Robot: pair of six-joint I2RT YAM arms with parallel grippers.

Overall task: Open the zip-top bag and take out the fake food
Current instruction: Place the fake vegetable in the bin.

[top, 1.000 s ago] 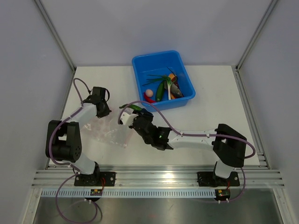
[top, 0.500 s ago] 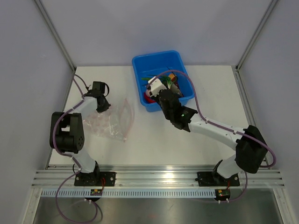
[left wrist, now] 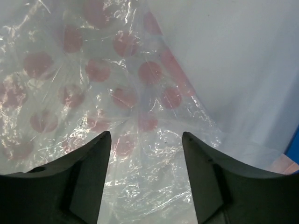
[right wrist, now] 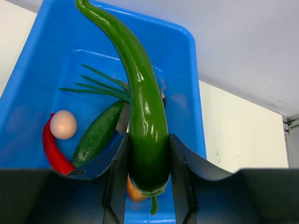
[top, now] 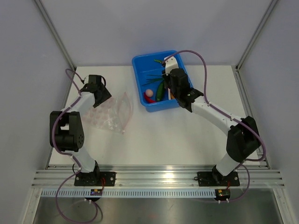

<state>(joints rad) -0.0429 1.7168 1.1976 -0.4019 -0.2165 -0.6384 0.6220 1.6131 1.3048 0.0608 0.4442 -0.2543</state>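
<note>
The zip-top bag [top: 115,113] lies crumpled on the white table, clear with pink dots [left wrist: 117,84]; I see no food inside it. My left gripper [top: 103,97] [left wrist: 145,135] hovers at the bag's left end, open, the plastic showing between its fingers without being pinched. My right gripper [top: 167,65] [right wrist: 148,137] is shut on a long green chilli [right wrist: 142,93], held over the blue tub [top: 138,63]. More fake food lies in the tub: a pink egg [right wrist: 63,124], a red chilli [right wrist: 51,151], a cucumber [right wrist: 96,135], a green onion [right wrist: 100,84].
The blue tub [right wrist: 189,46] stands at the back centre of the table. Grey panels wall in the table at the back and both sides. Aluminium rails with the arm bases run along the near edge [top: 154,177].
My left gripper has opened and let go of the bag, which has settled on the table. My right arm has carried the green chilli from the bag to above the tub.
</note>
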